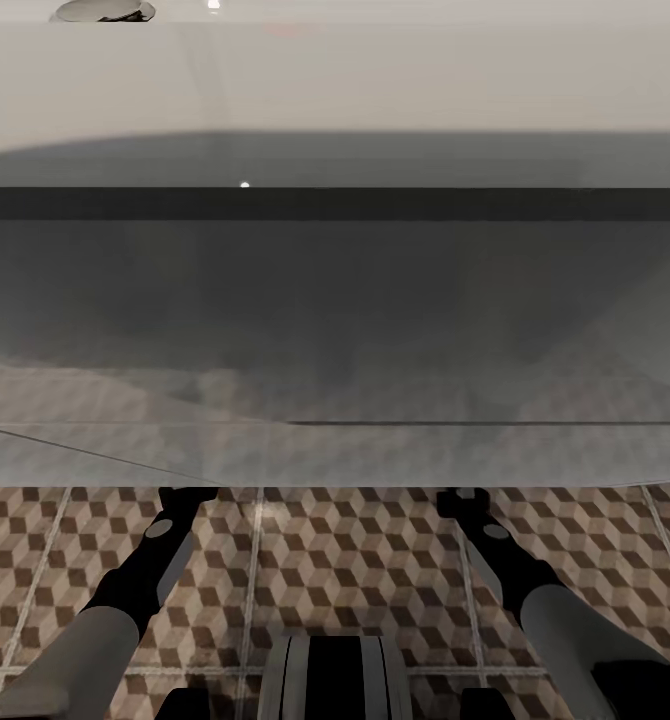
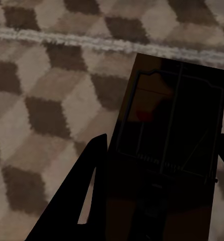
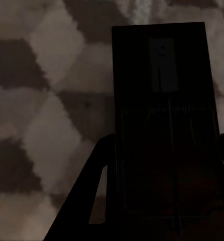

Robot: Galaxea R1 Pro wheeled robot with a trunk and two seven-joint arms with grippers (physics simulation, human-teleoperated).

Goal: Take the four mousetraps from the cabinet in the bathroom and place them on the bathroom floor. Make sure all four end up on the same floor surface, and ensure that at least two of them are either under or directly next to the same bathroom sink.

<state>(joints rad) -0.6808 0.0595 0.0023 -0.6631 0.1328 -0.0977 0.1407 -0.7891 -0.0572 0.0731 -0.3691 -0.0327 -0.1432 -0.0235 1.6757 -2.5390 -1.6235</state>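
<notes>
a: so both arms reach forward under the sink (image 1: 335,90), that wide white slab with the grey underside and the dark band below its rim. the forearms run out over the bathroom floor (image 1: 325,560) with the cube-pattern tiles, and the ends disappear under the basin's front edge in the head view.

b: what about the wrist cams?

a: the left gripper (image 2: 159,165) has a mousetrap (image 2: 172,115) sitting between its two dark fingers (image 2: 89,170), closed against the board's sides as far as i can see. you can make out the wire spring bar and a reddish bit on it. tiles and a pale grout line sit right behind it.

b: and the right?

a: same deal, the right gripper (image 3: 164,170) pinches a second mousetrap (image 3: 162,90) between its fingers (image 3: 94,170). it's really dark there, so i can't say if either board touches the floor or hangs just above it. tiles look close though.
</notes>
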